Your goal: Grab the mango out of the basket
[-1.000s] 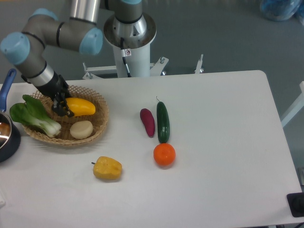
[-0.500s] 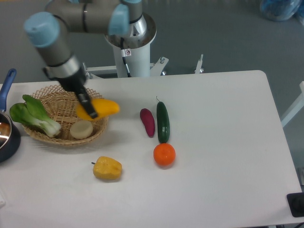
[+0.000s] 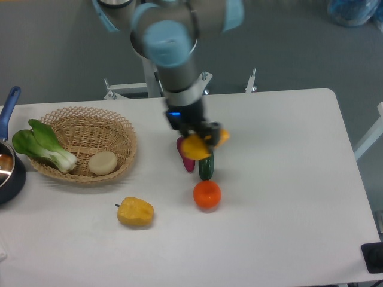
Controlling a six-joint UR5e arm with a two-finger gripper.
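Note:
The yellow-orange mango (image 3: 197, 145) hangs in the air over the table's middle, held in my gripper (image 3: 202, 139), which is shut on it. It sits just above the purple sweet potato (image 3: 185, 160) and the green cucumber (image 3: 206, 167). The tan wicker basket (image 3: 122, 133) stands at the left, well apart from the gripper. It holds a bok choy (image 3: 42, 147) and a pale round item (image 3: 102, 162).
An orange (image 3: 207, 194) lies below the cucumber. A yellow pepper (image 3: 135, 211) lies in front of the basket. A dark pot with a blue handle (image 3: 8, 161) is at the left edge. The arm's white base (image 3: 170, 72) stands behind the table.
The arm has swung right, carrying the mango from the basket's right rim to above the sweet potato and cucumber. The basket no longer holds the mango.

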